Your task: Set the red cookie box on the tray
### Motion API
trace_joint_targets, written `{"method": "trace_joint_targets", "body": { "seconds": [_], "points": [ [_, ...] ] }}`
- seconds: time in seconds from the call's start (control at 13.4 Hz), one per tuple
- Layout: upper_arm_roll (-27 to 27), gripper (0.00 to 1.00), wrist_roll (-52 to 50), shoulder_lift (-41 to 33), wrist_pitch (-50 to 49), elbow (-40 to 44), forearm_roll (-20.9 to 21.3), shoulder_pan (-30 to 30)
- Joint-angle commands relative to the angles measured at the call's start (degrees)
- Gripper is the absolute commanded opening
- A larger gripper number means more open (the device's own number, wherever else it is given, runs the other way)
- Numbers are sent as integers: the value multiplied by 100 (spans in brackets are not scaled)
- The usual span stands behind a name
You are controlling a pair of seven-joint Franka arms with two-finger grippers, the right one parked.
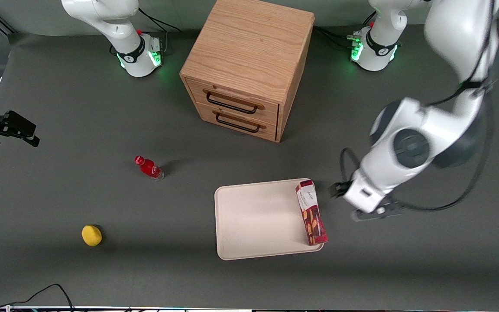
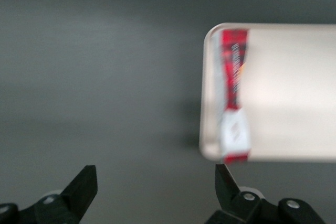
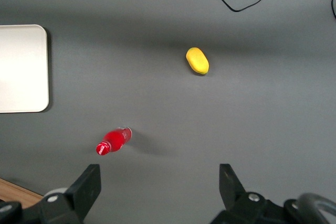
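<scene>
Red cookie box: I see the red cookie box (image 1: 311, 212) lying flat on the tray (image 1: 258, 221), a slim dark-red carton with tan cookie pictures along its face and a white label panel at the end farther from the front camera.

Box position: it runs along the tray's short rim toward the working arm's end of the desk, slightly skewed, its nearer corner at or just over the rim (I cannot tell which from the front view). In the left wrist view the red cookie box (image 2: 234, 95) lies just inside the tray (image 2: 294, 87) rim.

Gripper: the gripper (image 1: 368, 212) hangs over bare desk (image 1: 102, 277) just beside the tray, apart from the box. The wrist view shows the gripper (image 2: 156, 179) with its fingers (image 2: 81, 184) spread wide, nothing between them.

Open room: most of the tray surface is bare; dark desk lies around it on all sides.

Other things: a wooden drawer cabinet (image 1: 249, 65) stands farther from the front camera than the tray; a small red bottle (image 1: 148, 167) and a yellow object (image 1: 91, 235) lie toward the parked arm's end.
</scene>
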Motion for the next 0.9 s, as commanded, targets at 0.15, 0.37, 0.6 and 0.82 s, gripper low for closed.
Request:
{"method": "trace_joint_targets", "body": {
  "seconds": [0.15, 0.37, 0.6, 0.82],
  "points": [
    [1462, 100, 2129, -1262, -1717, -119, -916, 0],
    [1972, 100, 2699, -2455, -1659, -1382, -960, -9],
    [2272, 100, 2921, -3233, -1464, -2178, -943, -44],
    [2264, 100, 3070, -2900, -1763, -1695, -925, -61]
  ]
}}
